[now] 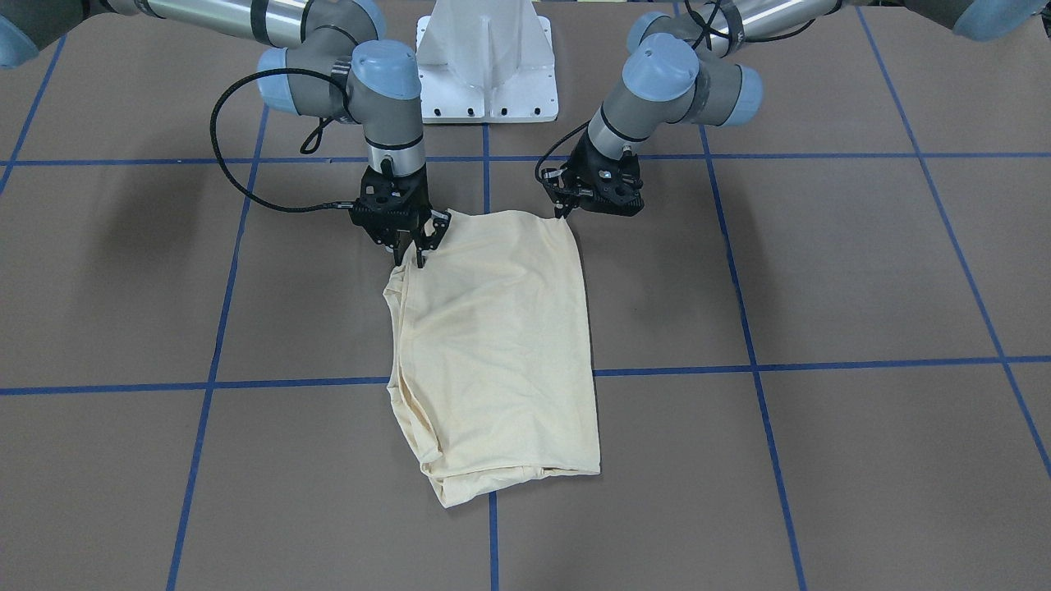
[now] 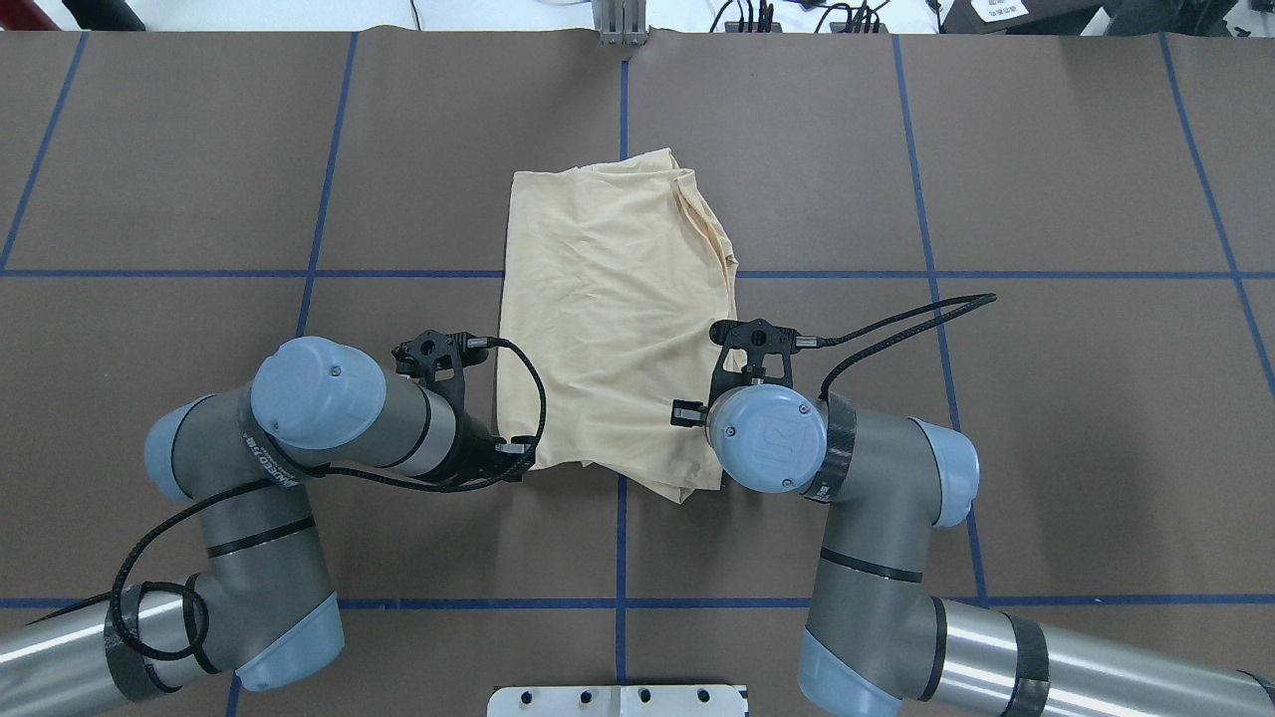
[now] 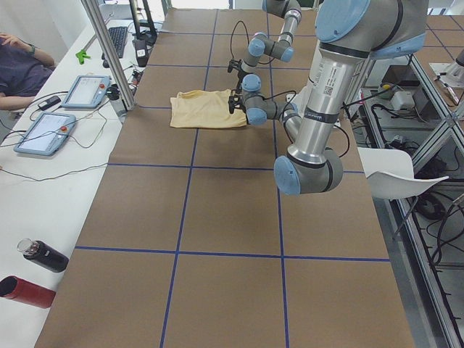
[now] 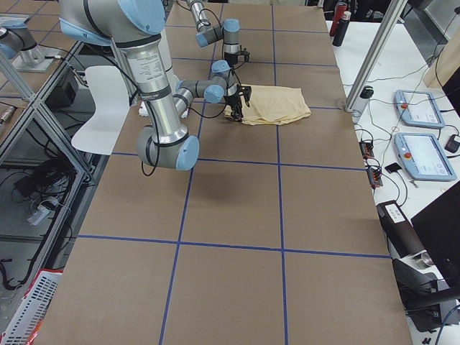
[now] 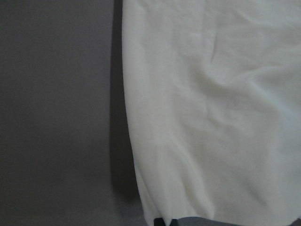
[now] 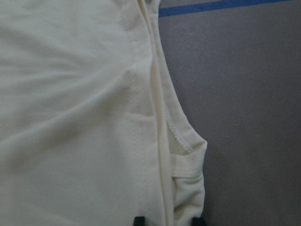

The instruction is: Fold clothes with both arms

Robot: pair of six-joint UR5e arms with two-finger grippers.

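The cream-yellow shirt (image 1: 501,345) lies folded into a long rectangle on the brown table (image 1: 821,271), plain side up. It also shows from overhead (image 2: 608,309). My left gripper (image 1: 565,215) is at the shirt's near corner, and in the left wrist view its tips (image 5: 165,222) sit close together on the hem. My right gripper (image 1: 415,258) is at the other near corner, its fingers closing on the bunched layered edge (image 6: 178,188). In the overhead view the wrist hides the right gripper.
The white pedestal base (image 1: 487,74) stands just behind the shirt. Blue tape lines (image 1: 739,369) grid the table. Along the far side are control tablets (image 3: 43,134), two bottles (image 3: 29,272) and a seated person (image 3: 18,61). A white curved panel stands beside the robot.
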